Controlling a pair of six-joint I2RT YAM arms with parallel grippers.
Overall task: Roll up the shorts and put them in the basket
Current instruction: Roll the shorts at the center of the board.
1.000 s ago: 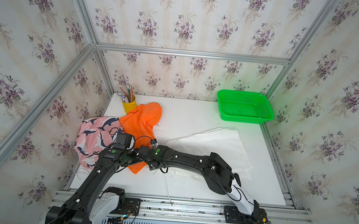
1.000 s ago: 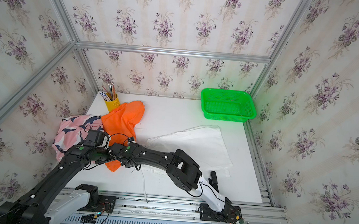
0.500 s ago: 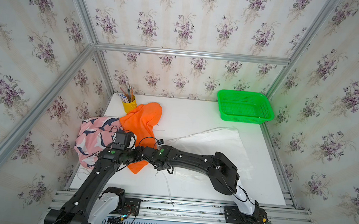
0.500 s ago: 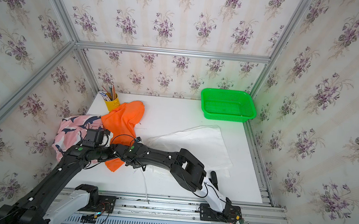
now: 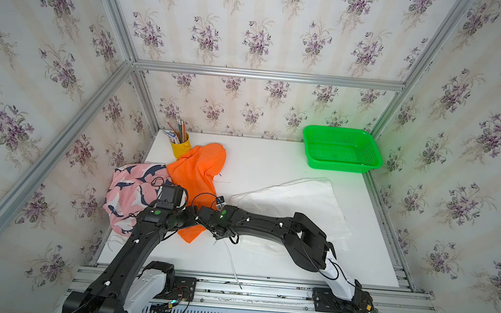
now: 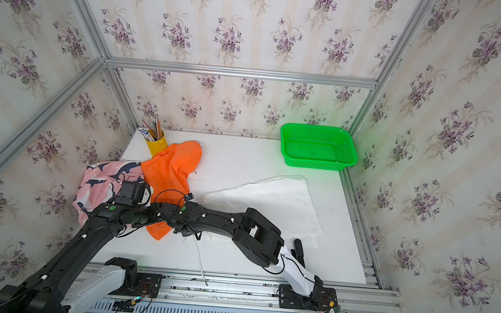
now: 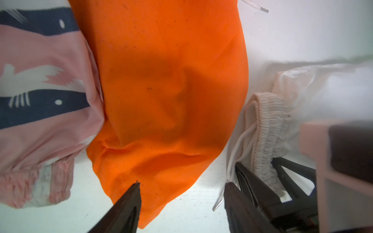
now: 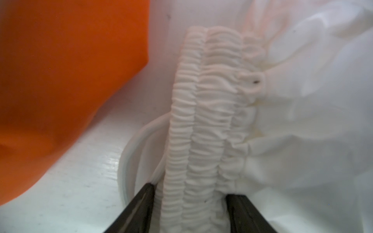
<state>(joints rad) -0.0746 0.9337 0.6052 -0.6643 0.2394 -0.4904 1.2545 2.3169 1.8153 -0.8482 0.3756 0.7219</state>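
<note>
White cloth shorts [image 8: 302, 80] sit waistband-first between the low, leftward-reaching right gripper's [image 8: 189, 190] jaws, grip unclear; left gripper [image 7: 181, 182] spread over orange cloth shorts [image 7: 161, 80].

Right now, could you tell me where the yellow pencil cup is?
In both top views the yellow pencil cup stands in the far left corner of the table, just behind the orange shorts.

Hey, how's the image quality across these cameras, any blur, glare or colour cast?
In both top views: sharp, with the green basket throwing a green tint onto the wall beside it. Left wrist view: a soft shadow falls on the orange shorts. Right wrist view: the orange shorts are blurred, the white shorts washed out.
</note>
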